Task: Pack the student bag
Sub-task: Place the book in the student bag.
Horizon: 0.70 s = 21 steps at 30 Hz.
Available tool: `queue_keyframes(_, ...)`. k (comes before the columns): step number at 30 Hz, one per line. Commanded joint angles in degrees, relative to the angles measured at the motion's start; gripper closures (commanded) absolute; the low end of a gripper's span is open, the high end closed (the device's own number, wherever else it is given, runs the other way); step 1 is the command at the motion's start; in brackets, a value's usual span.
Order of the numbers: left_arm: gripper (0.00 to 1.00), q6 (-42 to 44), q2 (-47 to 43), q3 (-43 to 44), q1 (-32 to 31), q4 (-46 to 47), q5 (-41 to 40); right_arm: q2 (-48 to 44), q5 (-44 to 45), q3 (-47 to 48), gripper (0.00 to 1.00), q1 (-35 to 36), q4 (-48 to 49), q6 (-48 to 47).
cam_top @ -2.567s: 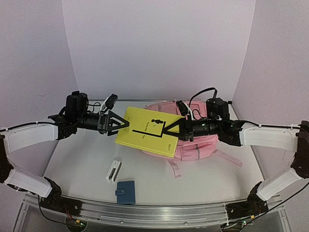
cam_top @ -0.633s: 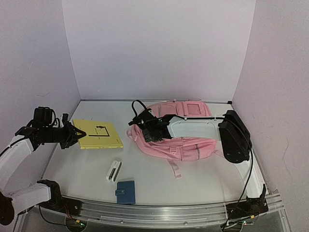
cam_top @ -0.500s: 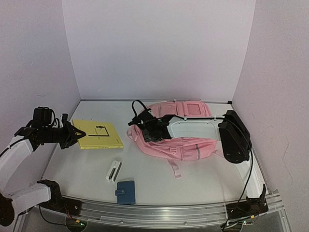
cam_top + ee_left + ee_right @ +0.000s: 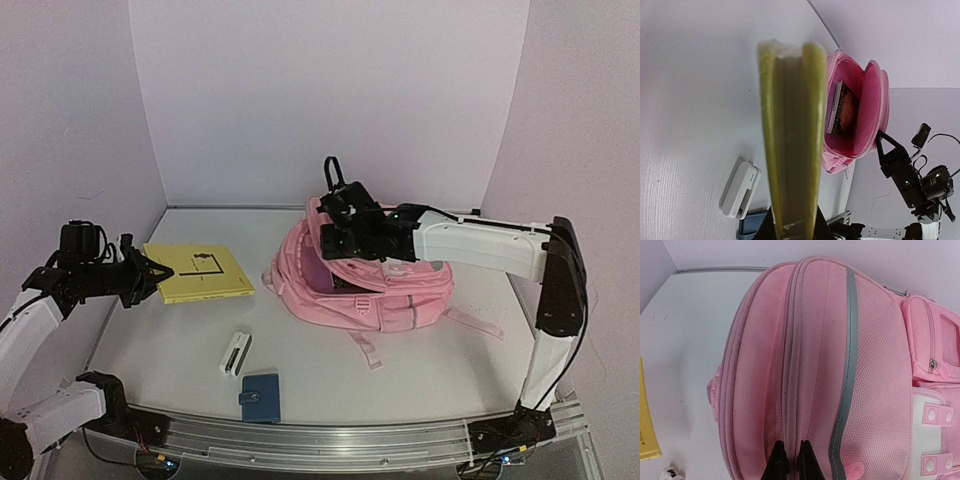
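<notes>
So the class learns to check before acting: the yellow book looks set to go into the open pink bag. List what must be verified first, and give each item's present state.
1. Right jaws clamp the student bag at its rim seam: ok.
2. Bag mouth lifted open toward the book: ok, the pink lining shows.
3. Left jaws grip the yellow book by its edge: ok.
4. Room inside the bag: cannot tell; a dark book already lies there.
5. White case and blue wallet off the book's path: ok, both lie nearer the front.

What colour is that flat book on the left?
The book is yellow, clearest in the overhead view.
</notes>
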Motion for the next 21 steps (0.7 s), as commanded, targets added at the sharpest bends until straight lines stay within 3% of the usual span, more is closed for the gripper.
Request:
queue_keyframes(1, 1.00, -8.35, -3.06, 0.92, -0.37, 16.47, 5.31, -7.92, -9.08, -4.00, 1.00, 1.19, 10.99, 2.93)
queue_keyframes(8, 1.00, -14.71, -2.23, -1.19, -4.93, 27.24, 4.09, -15.33, -17.83, -10.81, 1.00, 1.19, 20.00, 7.31)
queue_keyframes(13, 1.00, -14.32, 3.44, -0.87, -15.23, 32.14, -2.23, -17.52, -19.31, -13.23, 1.00, 1.21, 24.02, 9.54)
queue_keyframes(21, 1.00, -13.72, 12.73, 0.02, -21.63, 40.27, -5.94, -19.17, -23.48, -15.79, 1.00, 1.28, 29.07, 10.14)
